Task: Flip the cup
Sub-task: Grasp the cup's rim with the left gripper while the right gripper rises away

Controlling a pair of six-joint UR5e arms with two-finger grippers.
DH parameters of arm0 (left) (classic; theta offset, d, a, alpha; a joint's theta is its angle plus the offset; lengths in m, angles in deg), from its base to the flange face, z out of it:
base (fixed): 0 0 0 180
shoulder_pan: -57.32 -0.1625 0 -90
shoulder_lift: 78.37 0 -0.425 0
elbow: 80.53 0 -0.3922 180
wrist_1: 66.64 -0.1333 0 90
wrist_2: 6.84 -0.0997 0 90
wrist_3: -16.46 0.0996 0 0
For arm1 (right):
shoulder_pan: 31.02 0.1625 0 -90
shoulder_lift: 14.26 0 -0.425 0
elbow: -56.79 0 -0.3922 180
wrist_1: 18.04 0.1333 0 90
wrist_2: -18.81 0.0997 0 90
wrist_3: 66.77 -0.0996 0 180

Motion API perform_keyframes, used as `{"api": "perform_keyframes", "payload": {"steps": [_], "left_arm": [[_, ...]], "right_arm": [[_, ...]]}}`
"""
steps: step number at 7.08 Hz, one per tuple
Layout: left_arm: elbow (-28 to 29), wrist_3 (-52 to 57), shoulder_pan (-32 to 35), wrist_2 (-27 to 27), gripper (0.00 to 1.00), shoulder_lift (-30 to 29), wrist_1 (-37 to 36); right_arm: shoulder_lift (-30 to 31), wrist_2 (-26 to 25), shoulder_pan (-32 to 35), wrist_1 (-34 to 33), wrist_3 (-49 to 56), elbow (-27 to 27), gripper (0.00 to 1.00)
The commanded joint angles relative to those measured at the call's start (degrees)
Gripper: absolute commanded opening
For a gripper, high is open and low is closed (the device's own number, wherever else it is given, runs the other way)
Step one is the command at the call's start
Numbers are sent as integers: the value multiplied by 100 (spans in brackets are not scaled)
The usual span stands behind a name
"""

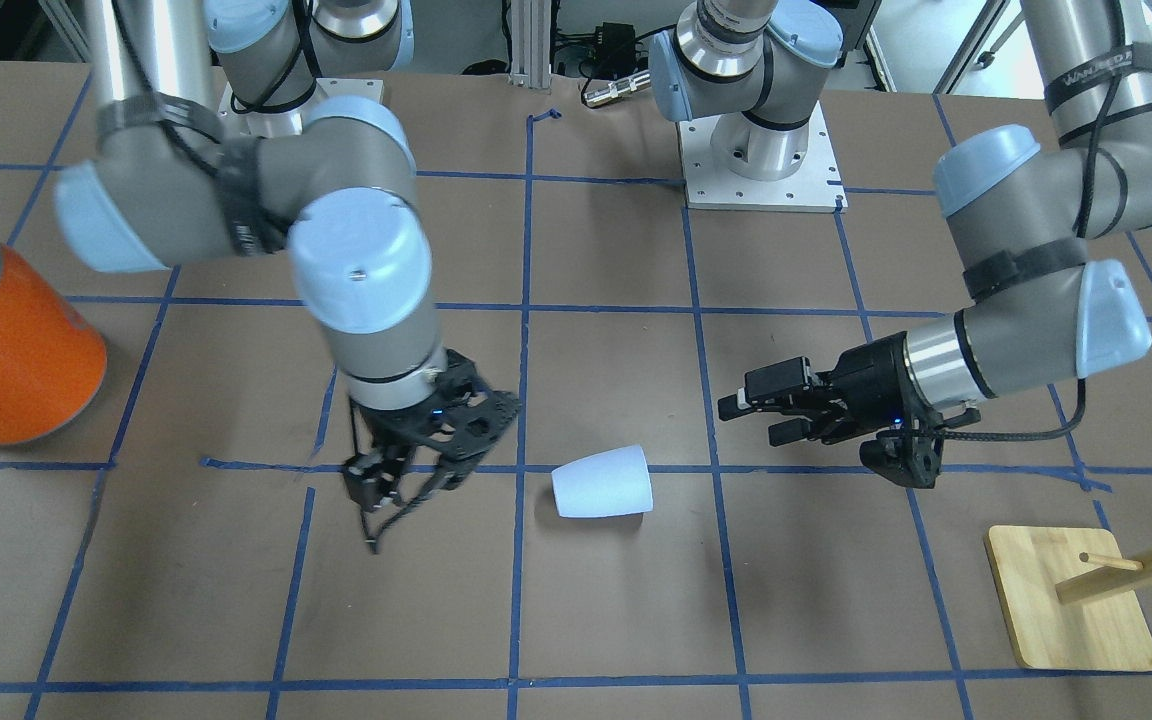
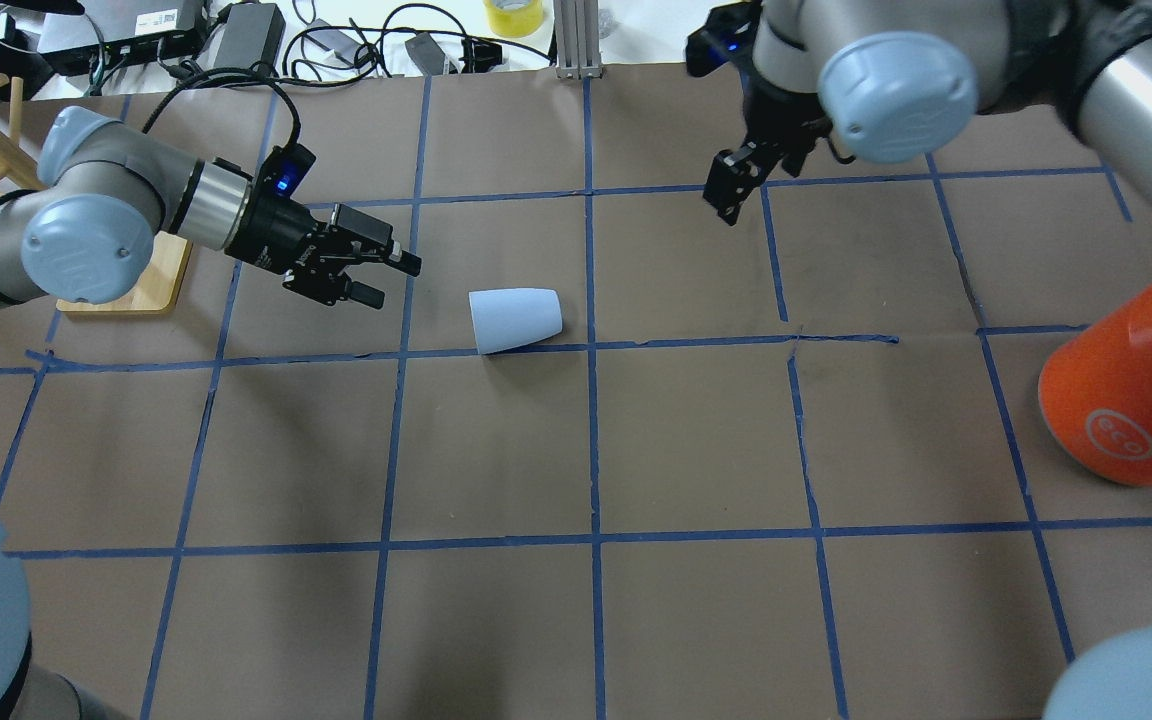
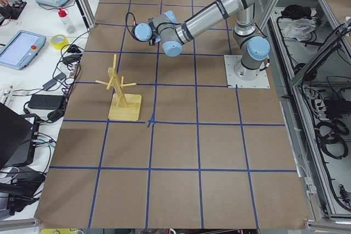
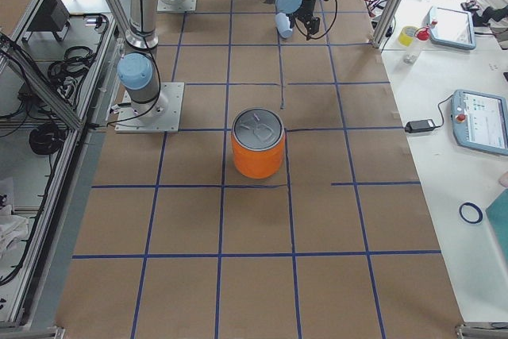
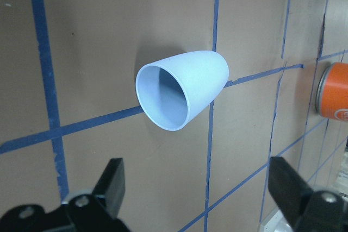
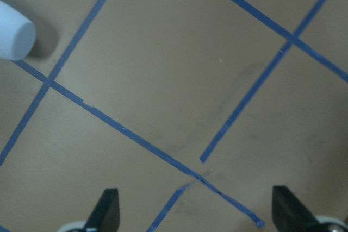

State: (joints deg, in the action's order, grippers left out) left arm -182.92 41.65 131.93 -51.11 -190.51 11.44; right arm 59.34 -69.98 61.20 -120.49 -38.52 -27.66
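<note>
Cup [image 2: 516, 320] lying on its side on the surface [image 2: 696, 450].
The left hand [image 2: 391, 280] hovers with fingers spread wide, holding nothing, aimed at the cup's open mouth. Just past it the cup rests on a blue tape line [image 2: 736, 340], its narrow base pointing away. Farther along, the right hand [image 2: 728, 195] hangs above the surface, also wide and empty, well apart from the cup. The orange canister [image 2: 1126, 400] stands beyond.
</note>
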Motion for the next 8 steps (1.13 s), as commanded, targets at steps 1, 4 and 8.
{"api": "perform_keyframes", "payload": {"steps": [1,4,8], "left_arm": [[-96,48,71,837,92,-490,-223],[-114,4,493,1201,90,-948,-223],[-70,21,607,1896,0,-1204,-434]], "right_arm": [[705,-76,-372,898,-1316,-10,100],[893,46,-363,797,-1753,77,100],[786,-24,-363,778,-1762,25,100]]}}
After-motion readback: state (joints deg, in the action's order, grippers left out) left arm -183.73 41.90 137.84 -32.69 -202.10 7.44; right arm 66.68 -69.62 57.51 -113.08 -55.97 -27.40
